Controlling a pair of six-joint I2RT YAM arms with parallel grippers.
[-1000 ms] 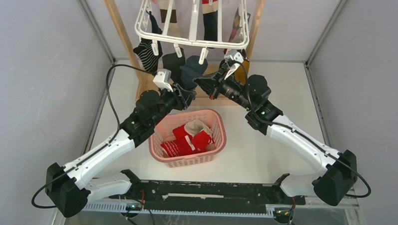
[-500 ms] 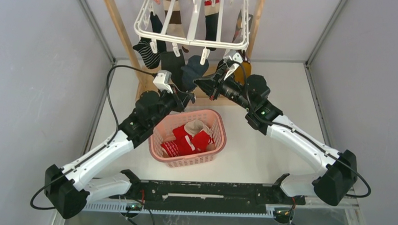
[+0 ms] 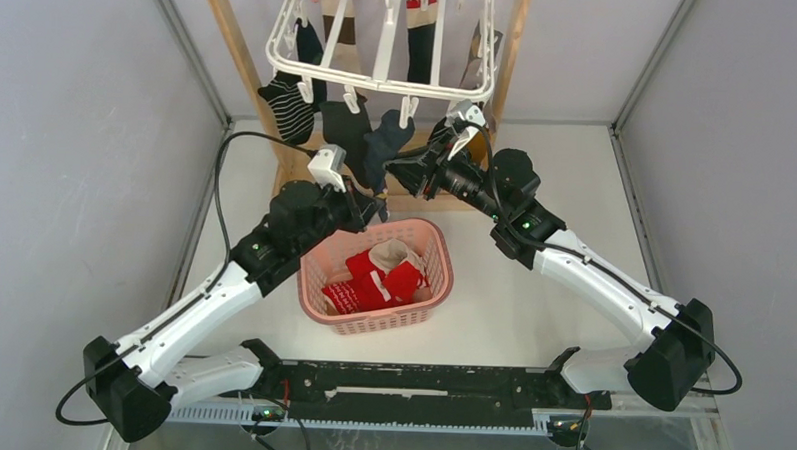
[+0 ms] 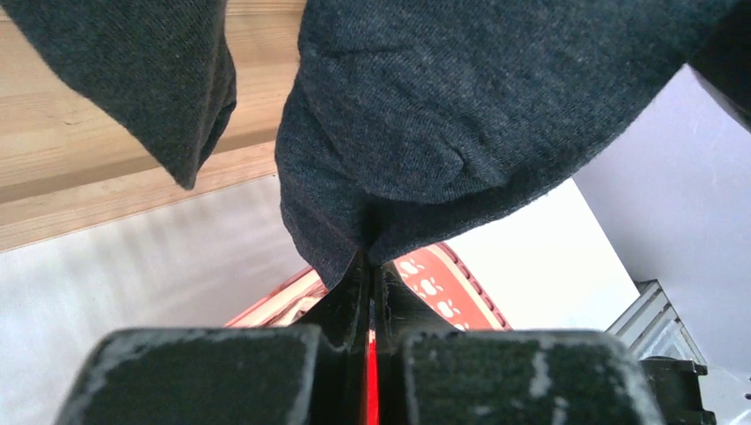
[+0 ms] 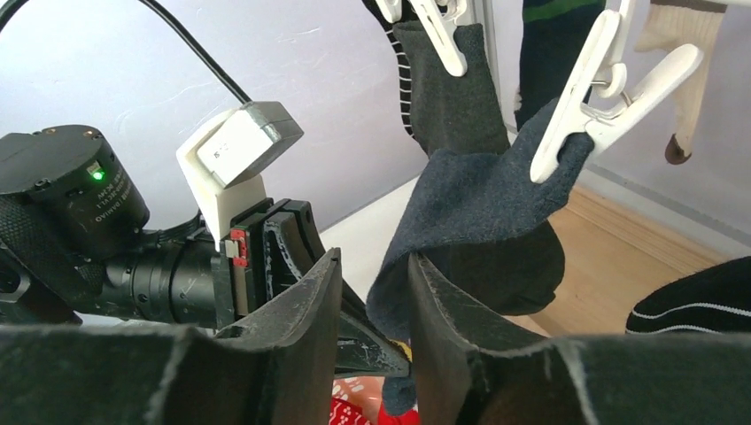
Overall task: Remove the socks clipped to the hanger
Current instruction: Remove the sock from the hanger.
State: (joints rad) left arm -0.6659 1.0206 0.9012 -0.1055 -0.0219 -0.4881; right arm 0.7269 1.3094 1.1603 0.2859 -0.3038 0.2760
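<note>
The white hanger (image 3: 379, 82) hangs from the wooden stand with several socks clipped to it. A dark grey sock (image 3: 385, 145) dangles from a front clip (image 5: 602, 88). My left gripper (image 4: 367, 261) is shut on that sock's (image 4: 460, 115) bottom edge, just above the basket. My right gripper (image 5: 376, 257) stands open right beside it, its fingers (image 5: 443, 310) apart, with a fold of the sock (image 5: 478, 204) hanging loose in the gap. A second dark sock (image 4: 150, 80) and a striped sock (image 3: 284, 106) hang to the left.
The pink basket (image 3: 435, 276) sits below both grippers, holding red socks (image 3: 378, 279). The wooden stand's base (image 4: 89, 186) lies behind the socks and its posts (image 3: 242, 64) flank the hanger. Grey walls enclose the table on both sides.
My left gripper closed on the grey sock's lower edge and drew back slightly toward the basket. My right gripper opened and released the sock. The hanger swung a little left.
</note>
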